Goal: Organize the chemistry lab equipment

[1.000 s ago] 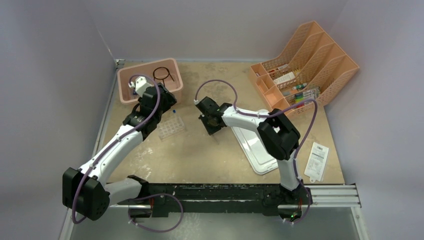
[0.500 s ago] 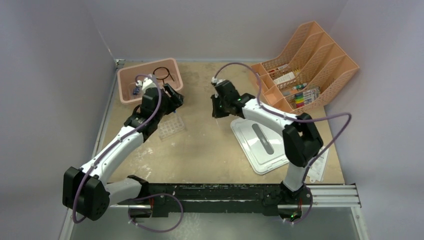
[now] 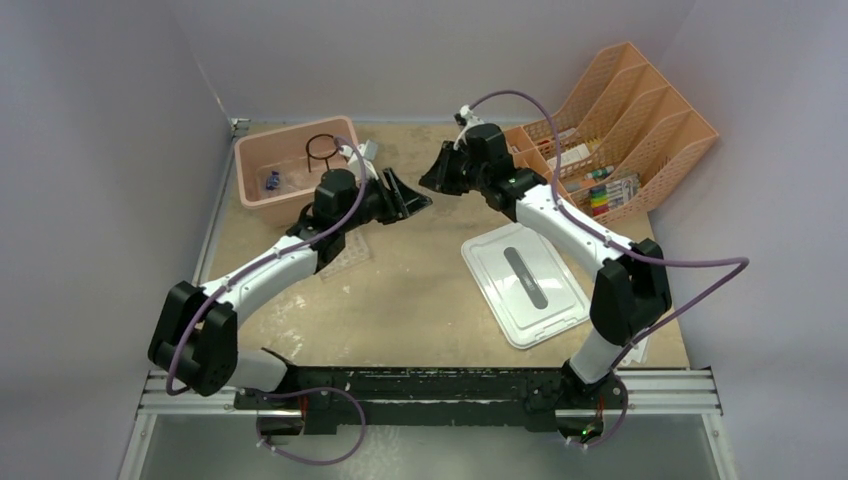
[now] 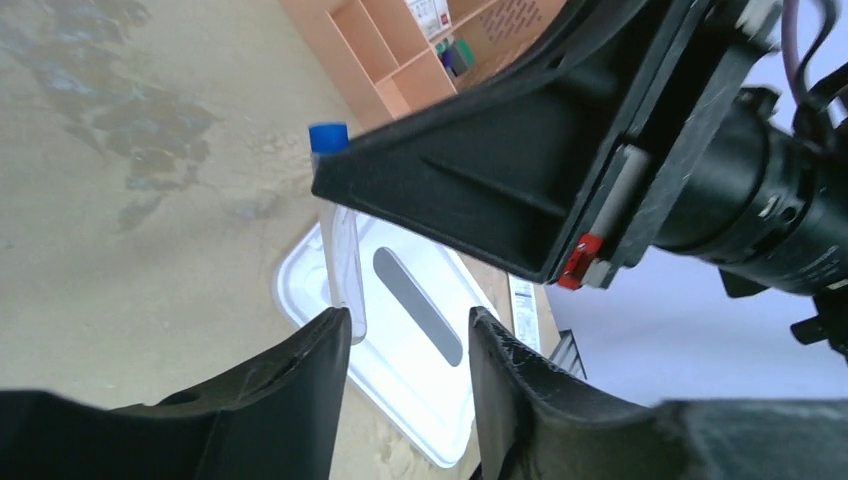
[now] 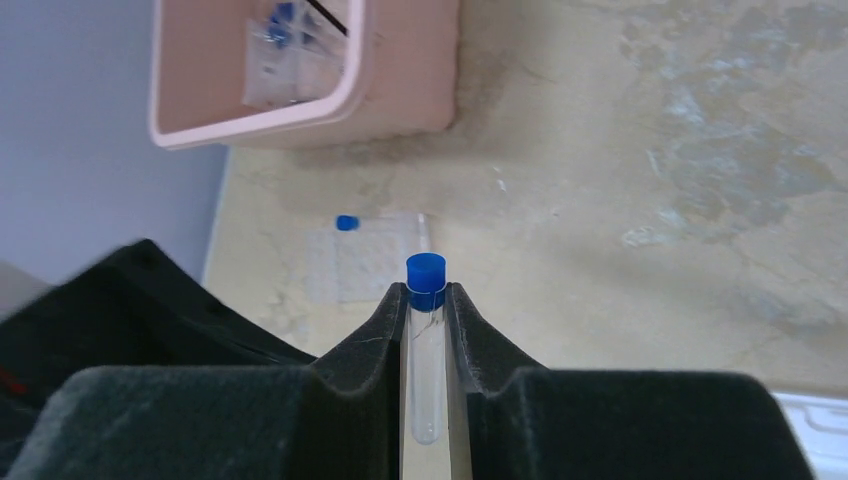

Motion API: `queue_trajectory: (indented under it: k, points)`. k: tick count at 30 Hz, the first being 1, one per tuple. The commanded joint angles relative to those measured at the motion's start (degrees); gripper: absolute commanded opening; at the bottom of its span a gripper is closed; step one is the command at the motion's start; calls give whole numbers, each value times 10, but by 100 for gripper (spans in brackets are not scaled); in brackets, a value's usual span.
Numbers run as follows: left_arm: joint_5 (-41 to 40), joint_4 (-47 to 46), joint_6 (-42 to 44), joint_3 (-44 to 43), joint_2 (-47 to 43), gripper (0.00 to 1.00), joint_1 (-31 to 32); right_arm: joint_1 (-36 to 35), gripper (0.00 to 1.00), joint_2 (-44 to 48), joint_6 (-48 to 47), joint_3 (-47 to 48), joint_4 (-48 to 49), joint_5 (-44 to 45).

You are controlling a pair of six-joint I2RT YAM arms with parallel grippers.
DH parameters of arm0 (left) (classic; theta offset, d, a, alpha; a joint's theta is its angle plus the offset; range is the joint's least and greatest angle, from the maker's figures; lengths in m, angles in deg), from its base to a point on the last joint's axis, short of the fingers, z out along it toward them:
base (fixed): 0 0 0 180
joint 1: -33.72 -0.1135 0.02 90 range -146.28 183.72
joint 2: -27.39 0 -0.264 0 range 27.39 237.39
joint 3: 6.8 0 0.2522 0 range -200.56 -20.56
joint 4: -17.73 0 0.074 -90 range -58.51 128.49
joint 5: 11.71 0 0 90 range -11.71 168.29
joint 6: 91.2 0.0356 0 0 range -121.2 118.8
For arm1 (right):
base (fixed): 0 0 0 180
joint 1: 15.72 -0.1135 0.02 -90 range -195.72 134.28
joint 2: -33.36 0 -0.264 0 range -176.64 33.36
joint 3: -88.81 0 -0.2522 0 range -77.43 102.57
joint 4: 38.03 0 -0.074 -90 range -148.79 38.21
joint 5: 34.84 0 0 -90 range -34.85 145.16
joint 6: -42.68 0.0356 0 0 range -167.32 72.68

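Both arms just swung together beside the pink bin [image 3: 243, 175]. The right gripper [image 5: 427, 296] pinches a blue-capped vial [image 5: 426, 272] and the left gripper [image 4: 405, 325] is half-open, so probably a handoff.

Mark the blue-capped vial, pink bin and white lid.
blue-capped vial [image 5: 427, 360]: right wrist view, glass body.
pink bin [image 3: 272, 205]: top view, near wall.
white lid [image 3: 535, 323]: top view, bare panel.
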Motion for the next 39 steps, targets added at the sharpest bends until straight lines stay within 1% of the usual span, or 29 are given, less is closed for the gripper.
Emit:
queue_trajectory:
  k: [1,3,8,12,14,17,20,21,24,26,27,28,31,32,34,35,39]
  points:
    - [-18,-65,-9,-17,-3,45,8,8,13,33,52,35,44,-48]
    - [-44,-59,-6,-15,-8,45,8,9,13,37,53,38,42,-50]
    - [-26,-55,-4,-26,3,44,8,12,14,43,54,39,41,-63]
    - [-47,-48,-1,-21,0,43,8,14,14,45,55,44,40,-74]
    - [-23,-68,-7,-25,5,40,8,14,14,44,56,43,40,-80]
    - [12,-86,-24,-33,19,32,8,14,14,44,61,37,43,-88]
    - [20,-81,-17,-30,20,26,8,15,15,46,62,36,44,-90]
    - [23,-81,-14,-30,21,26,8,16,15,46,63,35,45,-91]
    - [35,-69,3,-35,25,17,8,18,15,48,64,36,43,-95]
    - [36,-55,27,-41,23,8,8,19,17,49,63,36,38,-98]
    - [34,-43,43,-46,22,4,8,20,21,50,63,36,34,-98]
    - [34,-33,62,-49,21,1,8,21,28,52,62,38,28,-101]
    - [44,21,134,-69,24,0,7,30,50,45,49,60,-12,-128]
    - [53,45,164,-84,27,0,7,33,53,41,42,73,-35,-135]
    - [73,80,225,-100,31,0,7,38,57,33,30,97,-78,-140]
    - [78,98,255,-108,30,0,7,40,58,29,24,108,-97,-148]
    - [86,146,345,-131,28,0,2,42,54,9,9,150,-174,-177]
